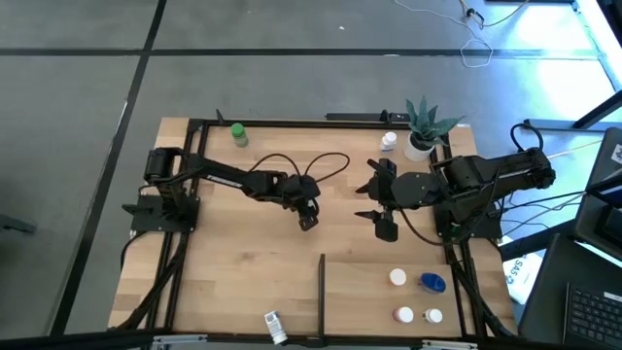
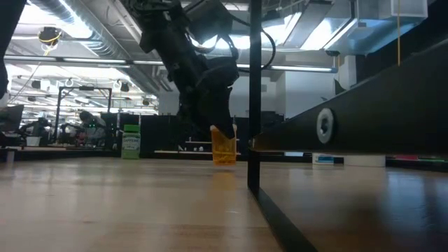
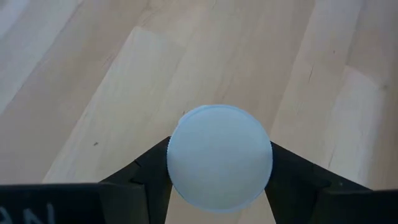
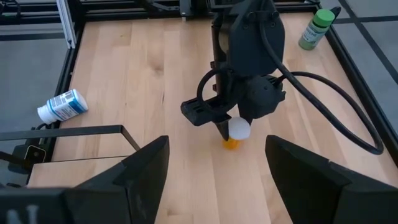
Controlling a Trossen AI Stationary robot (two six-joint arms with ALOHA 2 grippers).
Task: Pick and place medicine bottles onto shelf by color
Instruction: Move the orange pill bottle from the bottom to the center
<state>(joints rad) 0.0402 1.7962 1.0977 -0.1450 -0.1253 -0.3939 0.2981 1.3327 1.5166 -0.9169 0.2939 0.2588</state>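
Fingers [image 3: 140, 180] of the left claw [image 3: 219, 171] sit either side of a round white cap [image 3: 219, 157], gripping it; below the cap the bottle [image 2: 224, 148] has an orange see-through body, upright and held slightly above the table [image 1: 243, 253] directly under the claw. From the right wrist view the same bottle shows as a white cap over a sliver of orange beneath the left claw, out in open wood well away from any shelf bay. Beside it, the right claw [image 1: 385, 208] hangs wide and holds nothing, just across from the left one. Beyond the right claw, past the black divider [image 1: 322, 284], four bottles [image 1: 416, 297] already stand grouped on the shelf [image 1: 389, 311], three white-capped and one blue. Farther from the left claw, a white bottle [image 1: 274, 325] lies on its side near the table edge, a green bottle [image 1: 237, 134] stands at the far rail, and another small bottle [image 1: 389, 142] waits beside the plant [image 1: 425, 124]. By my reckoning about half are shelved; the orange one is mid-pick.
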